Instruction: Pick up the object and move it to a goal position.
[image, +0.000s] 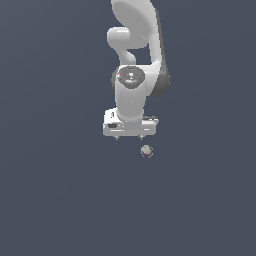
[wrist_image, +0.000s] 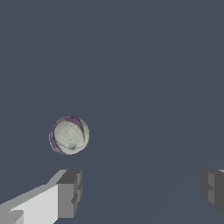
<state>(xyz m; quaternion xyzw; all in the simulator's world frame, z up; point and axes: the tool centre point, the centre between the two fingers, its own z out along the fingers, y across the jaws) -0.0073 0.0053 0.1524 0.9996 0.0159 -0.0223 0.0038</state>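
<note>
One plain slate-grey surface (image: 55, 200) is filling both pictures edge to edge, showing no seams, walls or other furnishings. Reaching down from the top centre of the exterior view, the white arm (image: 134, 60) is carrying its gripper (image: 129, 137) with the two grey fingers (wrist_image: 70, 192) spread wide and pinching nothing. Sitting just below the gripper, slightly toward the exterior view's right, the small off-white ball (image: 146, 151) with purplish marks is lying apart from both fingers.
</note>
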